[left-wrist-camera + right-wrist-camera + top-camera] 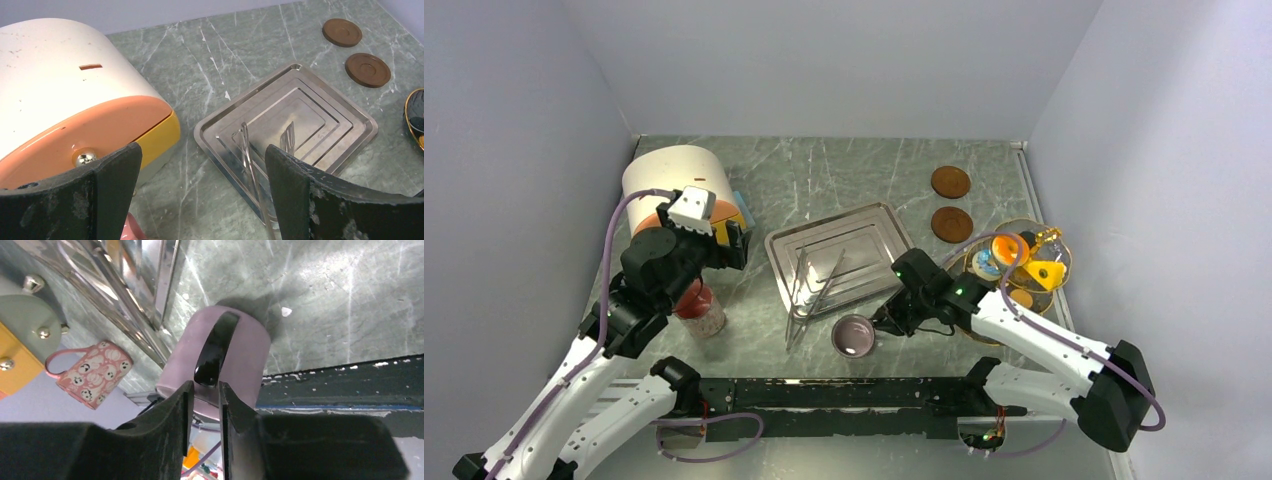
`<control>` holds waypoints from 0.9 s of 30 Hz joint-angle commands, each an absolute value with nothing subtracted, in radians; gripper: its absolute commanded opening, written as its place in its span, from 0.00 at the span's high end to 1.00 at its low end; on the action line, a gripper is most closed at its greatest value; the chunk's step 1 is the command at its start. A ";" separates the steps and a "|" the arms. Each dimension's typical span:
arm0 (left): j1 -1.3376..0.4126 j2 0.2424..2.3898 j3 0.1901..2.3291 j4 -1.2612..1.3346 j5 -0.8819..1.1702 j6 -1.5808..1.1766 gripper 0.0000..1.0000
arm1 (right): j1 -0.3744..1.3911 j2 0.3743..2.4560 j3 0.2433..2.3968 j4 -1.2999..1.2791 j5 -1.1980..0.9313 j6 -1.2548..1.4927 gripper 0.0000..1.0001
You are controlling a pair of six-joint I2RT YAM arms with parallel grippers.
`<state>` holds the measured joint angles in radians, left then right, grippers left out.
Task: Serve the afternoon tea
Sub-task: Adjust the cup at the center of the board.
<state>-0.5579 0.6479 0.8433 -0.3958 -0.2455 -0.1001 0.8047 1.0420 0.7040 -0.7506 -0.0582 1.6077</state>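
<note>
The mug (pixel 853 336) stands upright on the marble table (pixel 844 175), just off the near corner of the steel tray (pixel 849 250) and beside the near ends of the tongs (pixel 812 290), which lie partly on that tray. It is pinkish-grey, with a dark handle (pixel 215 355) turned toward the right arm.

The right gripper (pixel 204 390) sits low at that handle. In the right wrist view its two fingers stand close together with only a narrow gap, and the lower end of the handle lies right at that gap. Whether the pads actually press the handle or merely flank it cannot be told.

The left gripper (pixel 202 200) is spread wide and has nothing between its fingers. It hangs above the table near the white, round-topped box (pixel 60 90) with the orange front, facing across toward the tray. A pink-red patterned mug stands under the left arm.

The small treats (pixel 1007 247) rest well to the right on a gold-rimmed glass dish (pixel 1064 250) — an orange one and a blue one (pixel 986 263) show clearly, while the right arm crosses over the near side of the dish. Two brown round coasters (pixel 950 181) lie on the table behind it, one beyond the other, apart from the tray.
</note>
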 commanded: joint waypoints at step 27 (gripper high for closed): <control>-0.560 0.641 0.836 -0.387 -0.258 -0.087 0.03 | 0.870 1.118 1.224 -0.821 0.252 0.805 0.61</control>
